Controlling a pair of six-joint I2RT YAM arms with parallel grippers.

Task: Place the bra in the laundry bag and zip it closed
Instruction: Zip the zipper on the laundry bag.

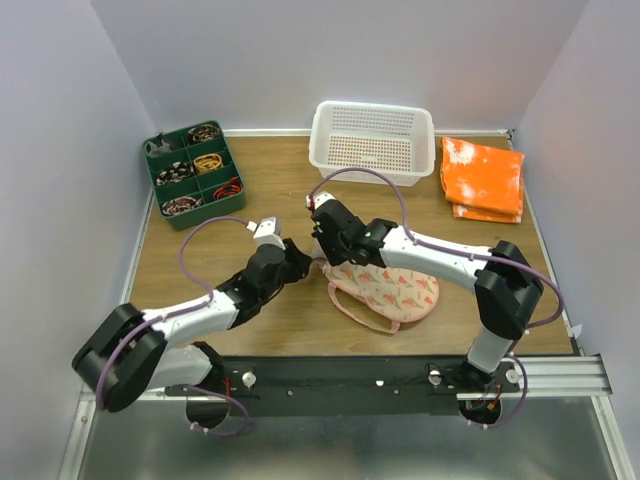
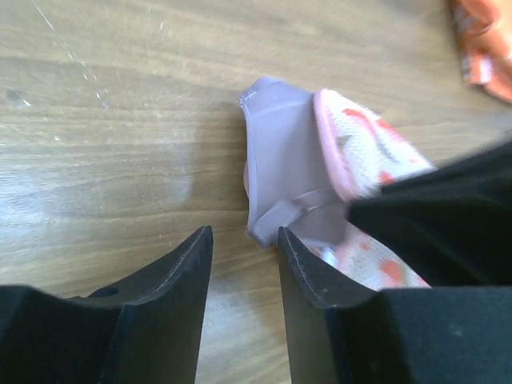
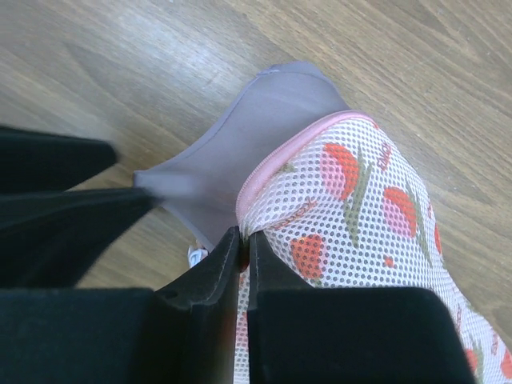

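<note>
The bra [image 3: 256, 136] is lying half in and half out of the laundry bag [image 3: 360, 200]. A taupe cup and a thin strap are poking out from under the pink zippered rim onto the table [image 1: 260, 190], at the bag's left end, around the middle of the table. The right pincer [image 3: 243, 252] is sitting with its jaws nearly together and its tips right at that rim; whether it is pinching the mesh I cannot tell. The left pincer [image 2: 244, 264] is standing just beside the loose end of the bra, jaws moderately apart and gripping nothing. The main risk, as I am judging it, is running the zipper while fabric is protruding, since the teeth would bite the cup or strap and jam. A tucking push could also slide the light bag along instead of feeding the bra in if the rim is not being held. The strap could hook a finger and drag the bra out again. The two pincers are crowding one spot, so they may knock each other. Bare wood is lying open to the left, but the bag's near side is sitting close to the table's near edge. The white basket [image 1: 372, 140], the green compartment tray [image 1: 193, 172] and the orange cloth [image 1: 483, 178] are all standing well apart.
</note>
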